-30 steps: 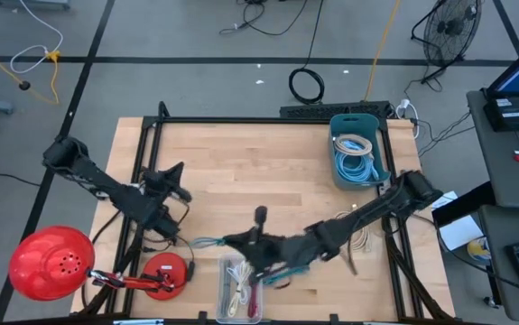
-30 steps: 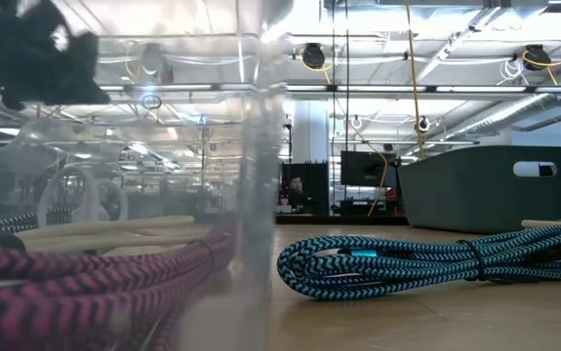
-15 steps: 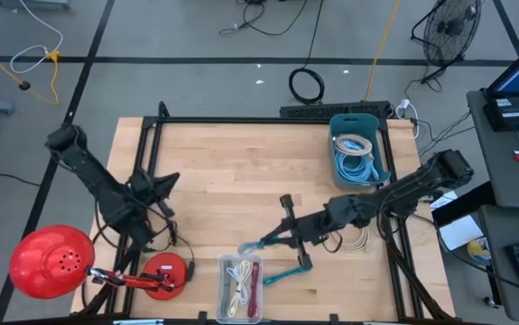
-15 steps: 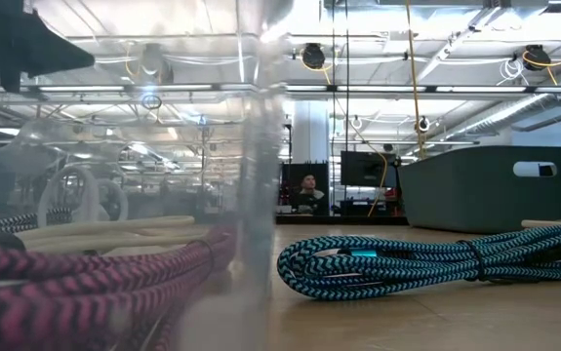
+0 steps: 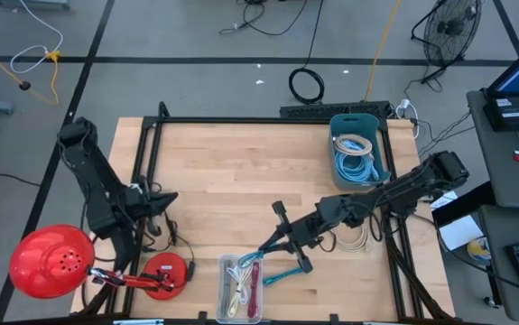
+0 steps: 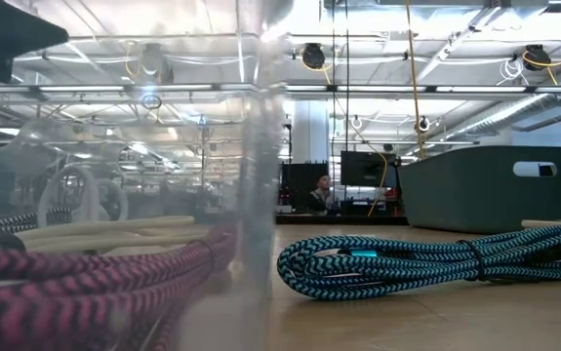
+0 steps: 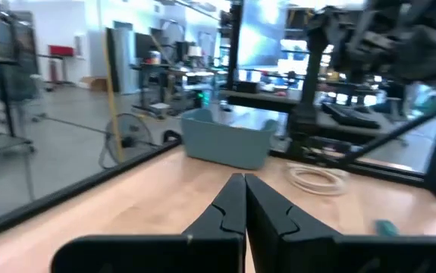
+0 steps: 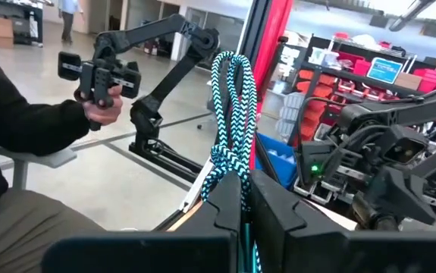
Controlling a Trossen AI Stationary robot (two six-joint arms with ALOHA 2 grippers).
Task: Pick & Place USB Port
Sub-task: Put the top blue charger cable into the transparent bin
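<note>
The right gripper (image 5: 261,249) is clenched on a teal braided cable (image 8: 229,114), holding it high above the clear bin (image 5: 241,287) at the table's (image 5: 232,171) front edge. It should centre over the bin and lower before releasing so the loops don't spill. The left gripper (image 5: 171,196) waits clenched and empty at the left.

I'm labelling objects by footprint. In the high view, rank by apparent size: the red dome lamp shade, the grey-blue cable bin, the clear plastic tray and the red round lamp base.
Largest to smallest in the high view:
1. Red dome lamp shade
2. Grey-blue cable bin
3. Clear plastic tray
4. Red round lamp base

The shade and bin are close, so their order is unsure.
</note>
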